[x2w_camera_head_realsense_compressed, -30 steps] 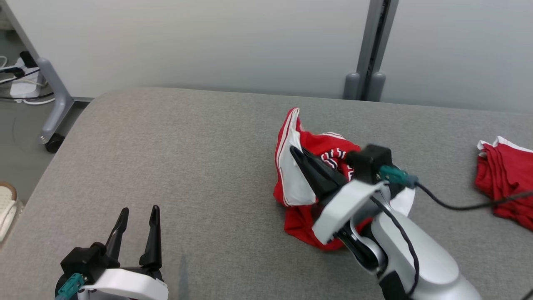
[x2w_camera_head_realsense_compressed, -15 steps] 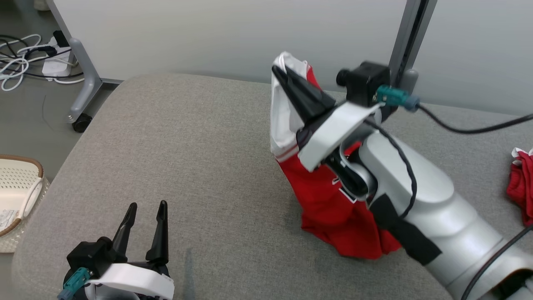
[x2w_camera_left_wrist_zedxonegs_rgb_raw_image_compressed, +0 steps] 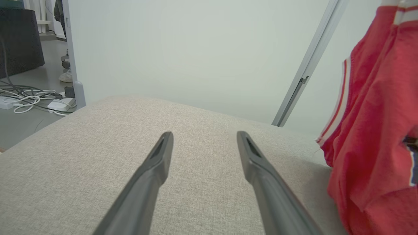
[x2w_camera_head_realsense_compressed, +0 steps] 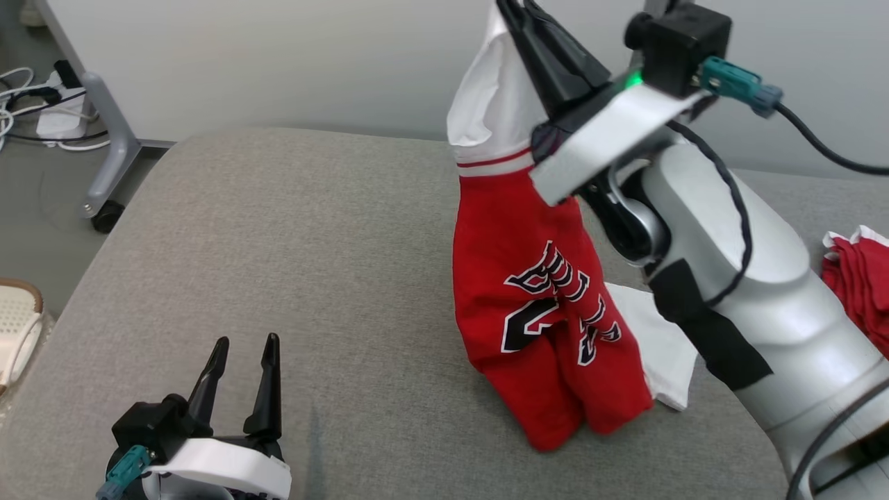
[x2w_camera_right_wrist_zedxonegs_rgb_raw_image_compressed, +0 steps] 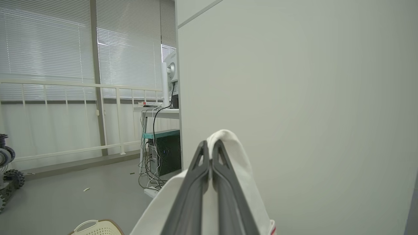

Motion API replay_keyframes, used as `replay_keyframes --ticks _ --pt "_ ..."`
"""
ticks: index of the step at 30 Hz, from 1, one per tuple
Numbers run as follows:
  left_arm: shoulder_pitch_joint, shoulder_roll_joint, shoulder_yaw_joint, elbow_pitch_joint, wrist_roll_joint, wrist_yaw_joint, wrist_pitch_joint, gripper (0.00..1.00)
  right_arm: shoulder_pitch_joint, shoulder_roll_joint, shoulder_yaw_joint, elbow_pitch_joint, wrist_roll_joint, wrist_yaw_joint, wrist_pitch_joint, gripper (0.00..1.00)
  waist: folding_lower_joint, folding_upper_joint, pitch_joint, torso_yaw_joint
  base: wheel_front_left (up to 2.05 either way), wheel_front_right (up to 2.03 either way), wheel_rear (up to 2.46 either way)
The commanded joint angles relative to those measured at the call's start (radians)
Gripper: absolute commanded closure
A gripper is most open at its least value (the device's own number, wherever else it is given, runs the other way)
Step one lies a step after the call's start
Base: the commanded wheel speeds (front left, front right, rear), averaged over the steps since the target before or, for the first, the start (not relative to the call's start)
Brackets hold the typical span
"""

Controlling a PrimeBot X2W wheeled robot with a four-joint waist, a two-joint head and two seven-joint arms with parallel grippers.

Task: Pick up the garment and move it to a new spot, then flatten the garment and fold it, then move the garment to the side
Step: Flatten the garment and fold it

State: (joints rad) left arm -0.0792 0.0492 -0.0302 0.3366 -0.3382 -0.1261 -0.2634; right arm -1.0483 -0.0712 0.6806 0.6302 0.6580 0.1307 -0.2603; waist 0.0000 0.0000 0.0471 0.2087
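The garment [x2w_camera_head_realsense_compressed: 535,298] is a red jersey with a white sleeve, red-white trim and black-and-white lettering. It hangs from my right gripper [x2w_camera_head_realsense_compressed: 514,8], which is raised at the top of the head view and shut on the white sleeve. Its lower folds rest on the grey padded table [x2w_camera_head_realsense_compressed: 292,264]. The right wrist view shows the shut fingers [x2w_camera_right_wrist_zedxonegs_rgb_raw_image_compressed: 210,148] pinching white cloth [x2w_camera_right_wrist_zedxonegs_rgb_raw_image_compressed: 235,153]. My left gripper [x2w_camera_head_realsense_compressed: 244,347] stands open low at the front left, empty, far left of the garment. In the left wrist view the garment [x2w_camera_left_wrist_zedxonegs_rgb_raw_image_compressed: 375,130] hangs at the right, beyond the open fingers [x2w_camera_left_wrist_zedxonegs_rgb_raw_image_compressed: 204,138].
A second red garment [x2w_camera_head_realsense_compressed: 858,278] lies at the table's right edge. A woven basket [x2w_camera_head_realsense_compressed: 17,333] sits on the floor left of the table. Cables and a power strip [x2w_camera_head_realsense_compressed: 48,118] lie by a wheeled frame leg [x2w_camera_head_realsense_compressed: 107,153]. A pale wall panel stands behind the table.
My right gripper has lifted the garment from a heap on the table until it hangs, only its lower end on the table. The head camera shifted. The left gripper stayed put.
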Motion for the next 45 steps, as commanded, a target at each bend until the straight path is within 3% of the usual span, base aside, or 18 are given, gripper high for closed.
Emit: replay_keyframes --ticks 1,17,24,35,44,45 --pt "0.006 0.003 0.004 0.001 0.004 0.003 -0.001 0.0 0.037 -0.022 -0.021 -0.012 -0.02 0.0 -0.007 1.0 0.0 0.0 -0.003 -0.016 0.0 0.0 0.0" --pt "0.013 0.004 0.002 -0.011 0.023 -0.004 -0.001 0.0 0.568 -0.217 -0.365 -0.242 -0.135 0.0 0.047 1.0 0.0 0.0 0.004 -0.162 0.0 0.0 0.0" --pt "-0.004 0.007 0.003 -0.005 0.021 -0.004 -0.001 0.0 0.81 -0.174 -0.546 -0.311 -0.163 0.0 0.084 1.0 0.0 0.0 0.025 -0.197 0.0 0.0 0.0" --pt "-0.011 0.021 -0.01 0.006 0.01 -0.005 -0.001 0.0 0.999 -0.107 -0.626 -0.27 -0.202 0.0 0.207 1.0 0.0 0.0 0.02 -0.221 0.0 0.0 0.0" --pt "-0.002 0.022 -0.022 0.024 0.009 -0.005 -0.001 0.0 1.069 -0.095 -0.692 -0.266 -0.231 0.0 0.356 1.0 0.0 0.0 -0.003 -0.222 0.0 0.0 0.0" --pt "-0.001 0.022 -0.024 0.025 0.008 -0.005 -0.001 0.0 1.072 -0.09 -0.703 -0.27 -0.241 0.0 0.367 0.67 0.0 0.0 -0.005 -0.223 0.0 0.0 0.0"
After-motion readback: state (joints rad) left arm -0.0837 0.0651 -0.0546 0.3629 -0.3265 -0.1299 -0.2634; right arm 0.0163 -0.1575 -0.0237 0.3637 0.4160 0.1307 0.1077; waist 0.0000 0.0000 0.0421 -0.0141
